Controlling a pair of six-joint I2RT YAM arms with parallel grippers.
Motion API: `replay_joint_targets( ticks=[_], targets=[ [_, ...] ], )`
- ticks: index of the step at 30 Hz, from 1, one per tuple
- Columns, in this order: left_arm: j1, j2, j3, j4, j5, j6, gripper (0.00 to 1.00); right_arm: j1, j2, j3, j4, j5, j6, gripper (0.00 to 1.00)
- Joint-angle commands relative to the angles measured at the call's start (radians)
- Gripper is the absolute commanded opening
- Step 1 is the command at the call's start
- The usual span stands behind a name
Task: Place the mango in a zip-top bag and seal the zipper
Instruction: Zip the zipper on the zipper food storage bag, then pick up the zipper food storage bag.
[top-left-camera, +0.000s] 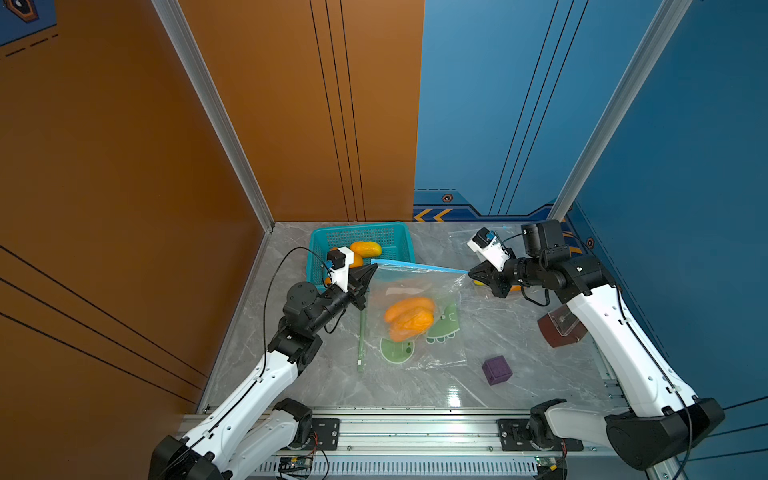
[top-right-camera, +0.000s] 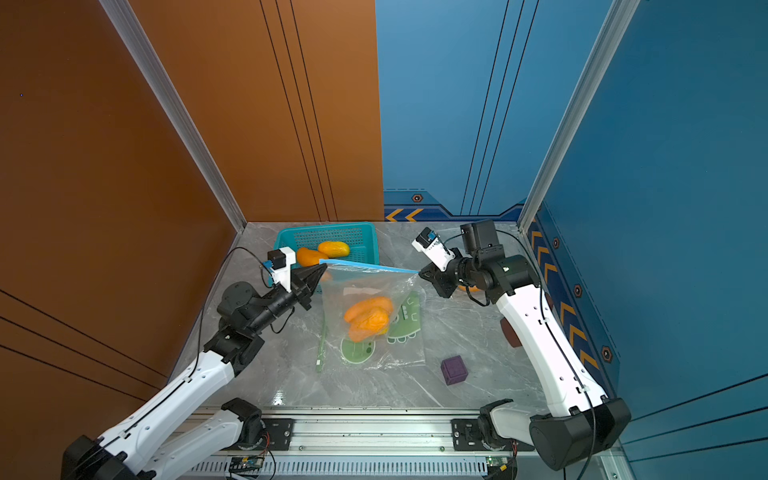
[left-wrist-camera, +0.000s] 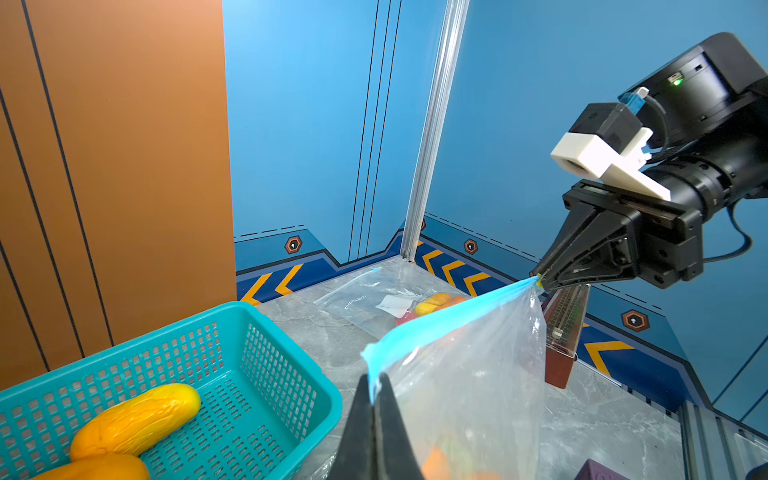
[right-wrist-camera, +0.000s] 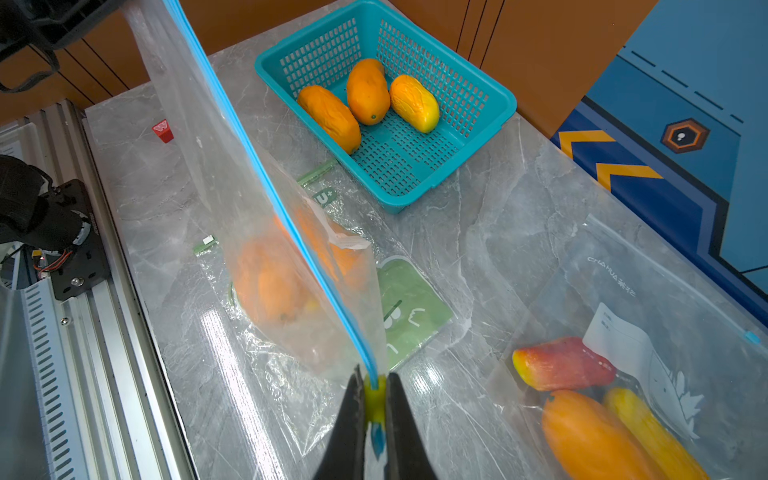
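Orange through clear plastic, two mangoes sit low in the sagging zip-top bag (top-left-camera: 419, 291), one overlapping the other. The bag hangs just in front of the teal basket (top-left-camera: 399, 232), above a green-printed bag (right-wrist-camera: 411, 307) lying flat on the grey marble table (top-left-camera: 415, 386).

Its blue zipper strip (top-left-camera: 419, 266) is pulled taut and straight, each end pinched by a gripper. The left gripper (top-left-camera: 373, 269) has its jaws closed on the end beside the basket's front corner. Its arm climbs from the front rail, bends at the elbow and levels its black wrist toward the bag.

The right gripper (top-left-camera: 471, 273) is clamped on the end away from the basket, a yellow slider (right-wrist-camera: 374, 399) squeezed between its fingers. That arm rises steeply, then folds at the wrist to point back toward the basket.

Three spare mangoes (right-wrist-camera: 368, 99) lie in the basket. Farther from it are a green strip (top-left-camera: 361, 336), a purple cube (top-left-camera: 496, 370) and a second bag (right-wrist-camera: 623, 311) of fruit.
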Motion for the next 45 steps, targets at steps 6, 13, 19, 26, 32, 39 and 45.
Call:
replay_joint_targets(
  ticks=[6,13,19,26,32,39,45],
  targets=[
    [0.034,-0.004,-0.004,0.06,-0.004,-0.026,0.0,-0.03,-0.022,-0.014,-0.006,-0.004,0.048,0.0],
    [0.004,0.015,0.008,0.064,0.048,-0.026,0.0,0.017,-0.039,-0.008,0.058,-0.001,0.133,0.48],
    [-0.016,0.032,0.02,0.064,0.054,-0.018,0.0,0.079,-0.067,0.039,0.071,-0.009,0.158,0.67],
    [-0.023,0.035,0.022,0.064,0.074,0.001,0.0,0.132,-0.01,0.122,0.023,-0.035,0.079,0.79],
    [-0.025,0.032,0.03,0.064,0.109,0.012,0.0,0.136,0.117,0.219,-0.066,-0.027,0.024,0.81],
    [-0.025,0.039,0.038,0.064,0.116,0.018,0.0,0.141,0.234,0.282,-0.148,-0.074,-0.018,0.81],
    [-0.025,0.047,0.046,0.064,0.116,0.017,0.0,0.144,0.294,0.292,-0.186,-0.121,-0.038,0.77]
  ],
)
